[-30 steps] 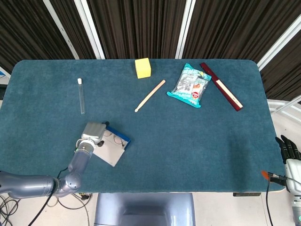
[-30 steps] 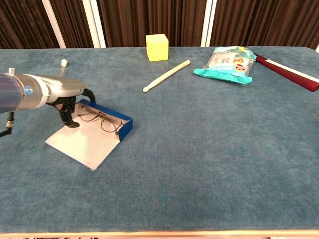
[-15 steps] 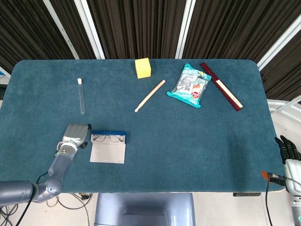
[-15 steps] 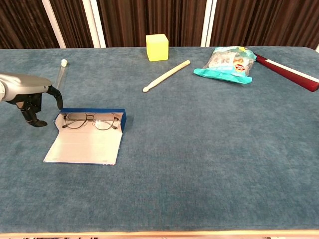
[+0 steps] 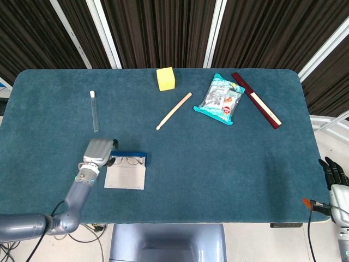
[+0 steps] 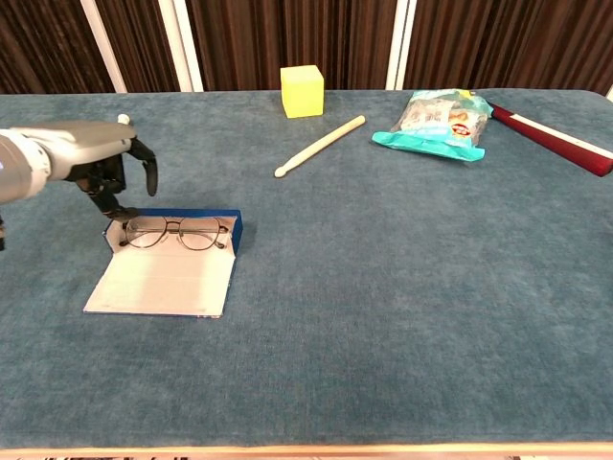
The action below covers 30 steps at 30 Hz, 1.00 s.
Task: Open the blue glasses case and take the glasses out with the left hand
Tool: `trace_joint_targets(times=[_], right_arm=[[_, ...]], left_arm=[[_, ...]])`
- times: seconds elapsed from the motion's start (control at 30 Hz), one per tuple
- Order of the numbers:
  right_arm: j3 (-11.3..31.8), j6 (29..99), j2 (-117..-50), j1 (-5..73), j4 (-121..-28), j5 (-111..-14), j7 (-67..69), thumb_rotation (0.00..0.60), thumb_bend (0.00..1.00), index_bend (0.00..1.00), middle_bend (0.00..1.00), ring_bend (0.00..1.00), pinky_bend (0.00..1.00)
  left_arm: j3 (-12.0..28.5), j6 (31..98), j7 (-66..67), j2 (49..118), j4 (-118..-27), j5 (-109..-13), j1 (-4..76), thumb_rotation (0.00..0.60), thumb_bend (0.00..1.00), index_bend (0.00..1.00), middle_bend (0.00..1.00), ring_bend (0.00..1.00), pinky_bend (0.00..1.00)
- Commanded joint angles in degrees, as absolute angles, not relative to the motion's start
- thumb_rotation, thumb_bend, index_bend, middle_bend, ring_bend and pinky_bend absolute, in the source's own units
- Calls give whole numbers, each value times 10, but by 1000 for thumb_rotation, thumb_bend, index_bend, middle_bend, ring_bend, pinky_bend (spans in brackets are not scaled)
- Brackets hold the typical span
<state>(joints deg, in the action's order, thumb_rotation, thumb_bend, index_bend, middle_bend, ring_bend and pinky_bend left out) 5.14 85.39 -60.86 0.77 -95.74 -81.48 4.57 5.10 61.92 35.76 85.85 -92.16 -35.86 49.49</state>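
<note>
My left hand hovers just above the left end of the blue glasses case. Its fingers are spread and curl downward, and they grasp nothing. One fingertip reaches down close to the case's left end; I cannot tell whether it touches. In the head view the left hand covers that same end.

The case lies open on the teal surface, its pale lid flap folded flat toward me. The glasses sit inside the blue tray, lenses side by side, not yet lifted.

My right hand rests off the surface's right edge, well apart from the case, fingers straight and holding nothing.

Compared with half a second ago, the left hand has moved from the left of the case to a position over its left end, and it sits higher. The case and glasses have not shifted in that interval. One second ago the case lay angled; it is now squared to the surface's near edge.
</note>
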Motion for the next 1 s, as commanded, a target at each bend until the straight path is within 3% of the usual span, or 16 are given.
trace_joint_targets(times=[0.03,1.0], right_arm=[[52,854,-608,8,-957,-815,46,600,167,0,0,0,194],[52,850,-607,9,-958,-812,50,600,169,0,0,0,194]], left_arm=[[60,623,369,880,-906,-358,502,600,303,440,1000,954,989],[86,608,428,938,-858,-300,525,600,347,466,1000,958,989]])
